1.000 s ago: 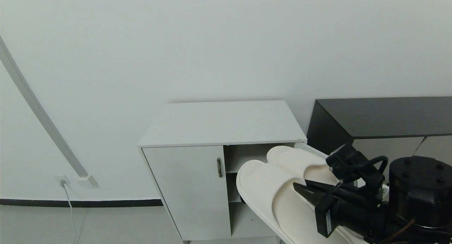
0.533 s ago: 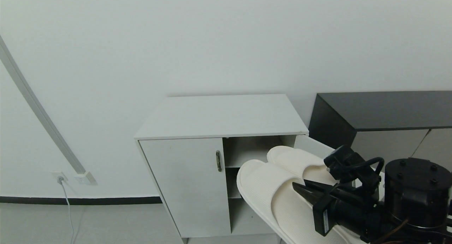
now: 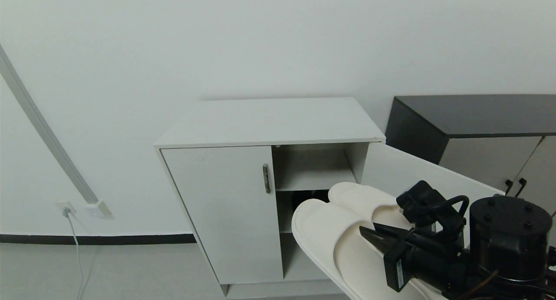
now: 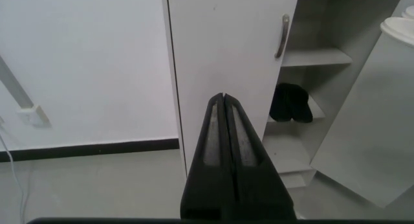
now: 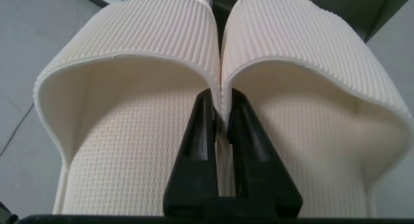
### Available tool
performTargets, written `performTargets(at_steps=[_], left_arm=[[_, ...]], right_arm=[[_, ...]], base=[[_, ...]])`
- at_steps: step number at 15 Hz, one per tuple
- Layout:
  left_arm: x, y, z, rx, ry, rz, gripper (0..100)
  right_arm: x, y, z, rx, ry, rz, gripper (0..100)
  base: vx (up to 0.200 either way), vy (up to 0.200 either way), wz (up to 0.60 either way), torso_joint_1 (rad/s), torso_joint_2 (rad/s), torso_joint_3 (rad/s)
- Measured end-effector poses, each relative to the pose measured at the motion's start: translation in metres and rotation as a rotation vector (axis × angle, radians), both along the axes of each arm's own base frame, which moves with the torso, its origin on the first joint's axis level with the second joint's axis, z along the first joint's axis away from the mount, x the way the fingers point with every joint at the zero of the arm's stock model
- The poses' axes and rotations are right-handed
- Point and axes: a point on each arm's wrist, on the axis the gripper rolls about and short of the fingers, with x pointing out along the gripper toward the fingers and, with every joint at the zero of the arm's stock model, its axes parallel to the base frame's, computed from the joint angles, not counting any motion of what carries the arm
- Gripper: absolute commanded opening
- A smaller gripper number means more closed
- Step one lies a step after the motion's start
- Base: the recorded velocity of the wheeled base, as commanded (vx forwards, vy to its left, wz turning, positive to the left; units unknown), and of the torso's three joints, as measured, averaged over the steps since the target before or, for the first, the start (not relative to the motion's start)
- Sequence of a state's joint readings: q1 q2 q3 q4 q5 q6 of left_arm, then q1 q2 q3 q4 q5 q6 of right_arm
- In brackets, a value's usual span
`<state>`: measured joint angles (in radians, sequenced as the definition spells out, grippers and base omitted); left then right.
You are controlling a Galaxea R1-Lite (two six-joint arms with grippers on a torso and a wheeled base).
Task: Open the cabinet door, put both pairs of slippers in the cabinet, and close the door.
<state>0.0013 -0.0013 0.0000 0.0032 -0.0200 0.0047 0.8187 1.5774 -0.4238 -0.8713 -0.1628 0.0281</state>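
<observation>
White slippers (image 3: pixel 321 230), clamped together at their inner edges by the closed right gripper (image 3: pixel 364 230), sit just in front of the cabinet's (image 3: pixel 269 122) open half with the dark pair (image 4: pixel 291 104) already inside, so I'd guess next is easing them onto a shelf (image 3: pixel 310 183), clear of the door (image 3: pixel 404 169).

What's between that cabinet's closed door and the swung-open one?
Open shelves; a dark pair of slippers sits on one, seen in the left wrist view.
</observation>
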Motion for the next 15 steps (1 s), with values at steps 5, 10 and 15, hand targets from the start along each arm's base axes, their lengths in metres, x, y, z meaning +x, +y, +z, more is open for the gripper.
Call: performTargets(at_steps=[5,10,15], left_arm=[[0.0000,0.0000,0.0000,0.000,0.000,0.000,0],[0.0000,0.0000,0.0000,-0.001,0.000,0.000,0],[0.0000,0.0000,0.0000,-0.001,0.000,0.000,0]], right_arm=[[-0.0006,-0.0006,-0.0010,-0.003,0.002,0.001,0],[-0.0010,-0.0011,-0.0020,-0.006,0.005,0.000,0],[-0.0011,-0.0012,-0.0022,-0.011,0.003,0.002,0]], base=[[0.000,0.000,0.00,-0.181,0.51,0.320],[0.000,0.000,0.00,-0.150,0.48,0.329],[0.000,0.000,0.00,-0.103,0.46,0.357]])
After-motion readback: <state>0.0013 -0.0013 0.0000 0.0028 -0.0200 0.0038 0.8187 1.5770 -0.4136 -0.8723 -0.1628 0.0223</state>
